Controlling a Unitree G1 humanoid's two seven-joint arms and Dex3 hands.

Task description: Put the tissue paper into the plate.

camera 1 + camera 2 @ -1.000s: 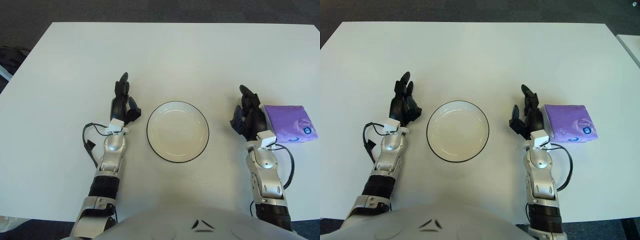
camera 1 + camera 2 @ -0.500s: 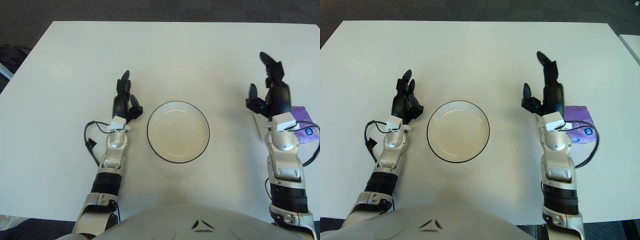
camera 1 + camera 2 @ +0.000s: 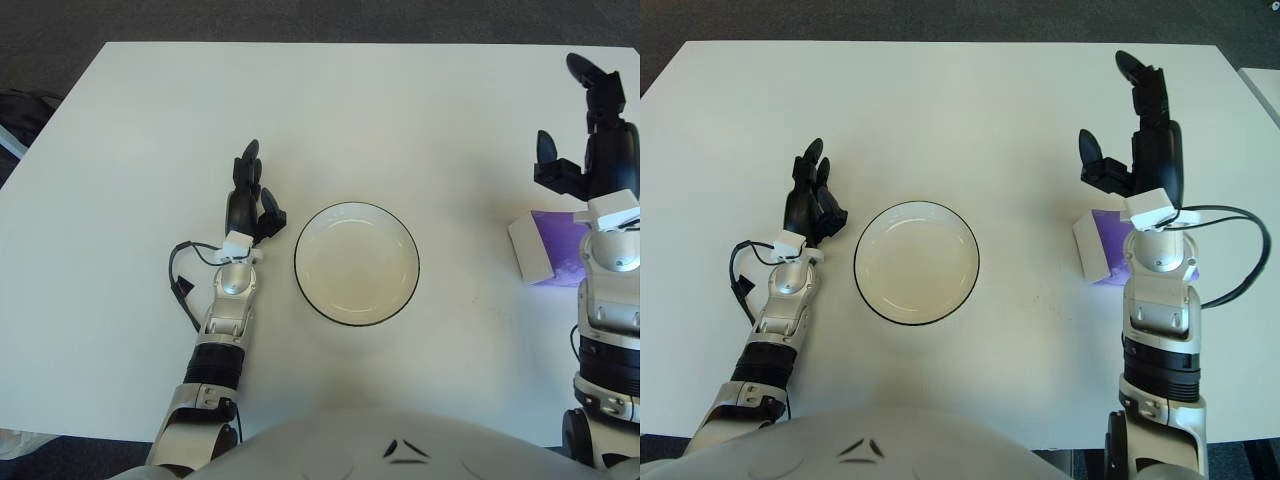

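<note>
Right hand (image 3: 1132, 150) first: I see it raised above the purple tissue packet (image 3: 1095, 250), fingers spread and pointing away from me, thumb out to the left, holding nothing. The wrist and forearm cover most of the packet, so only its white end and a strip of purple show to the left of the arm. The packet lies on the white table (image 3: 940, 110), well to the right of the plate (image 3: 916, 262), which holds nothing.

Left hand (image 3: 245, 200) shows just left of the plate, fingers loosely extended and not holding anything; I count it idle.

I judge this to be the reach before the grasp: nothing of the transfer is done, and the hand is above and somewhat past the packet, not around it. Next I need to carry the raised hand on to the right, past the packet, and bring the palm down so that thumb and fingers straddle its sides, then close. Because the arm hides the packet's far edge from me, I cannot tell how squarely the fingers line up with it. Only with the packet held should the arm swing left to the plate.
</note>
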